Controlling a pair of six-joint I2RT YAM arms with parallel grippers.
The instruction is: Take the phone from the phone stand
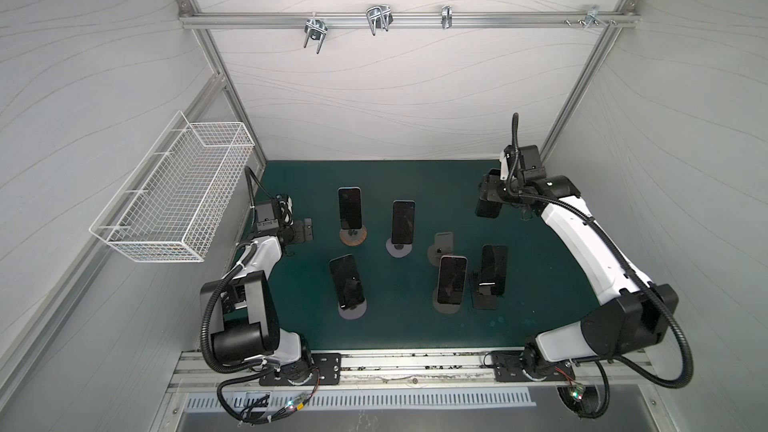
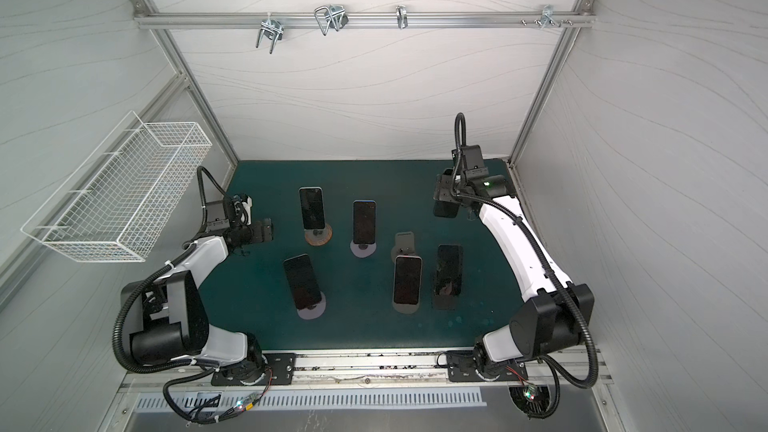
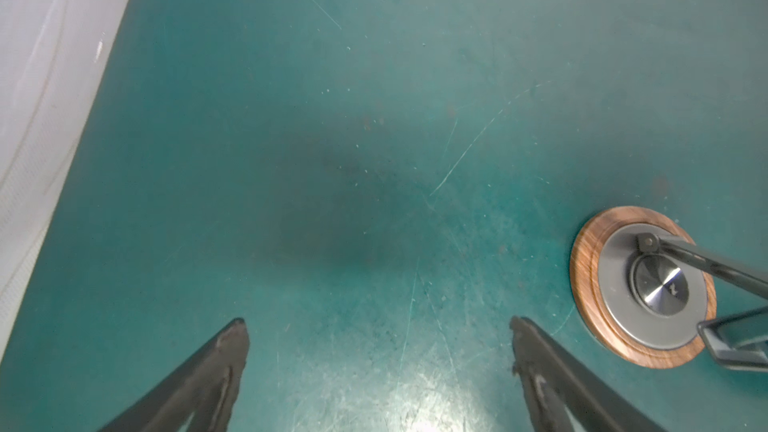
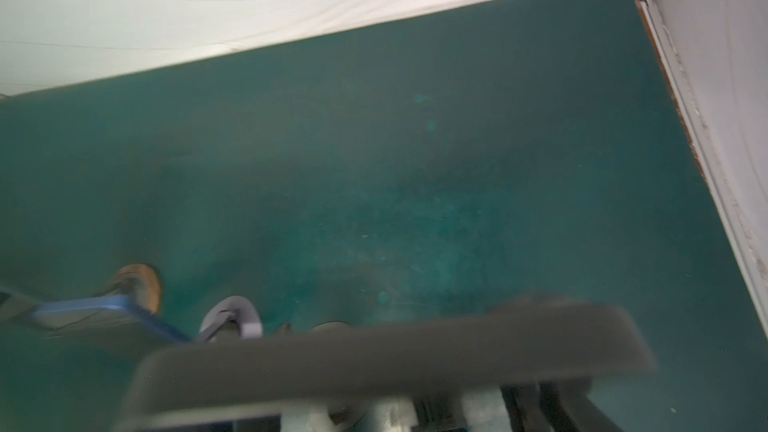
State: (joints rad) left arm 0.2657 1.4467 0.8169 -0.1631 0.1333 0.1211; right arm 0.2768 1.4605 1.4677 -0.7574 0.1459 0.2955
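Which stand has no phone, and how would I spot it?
On the green mat, look just right of the middle. The empty stand sits there. It alone shows a bare grey plate; every other stand holds a dark phone.

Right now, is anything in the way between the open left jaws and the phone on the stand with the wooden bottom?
Nothing visible. Only bare green mat lies between the left jaws and the phone on the wood-ringed stand. The jaws stand wide open and empty.
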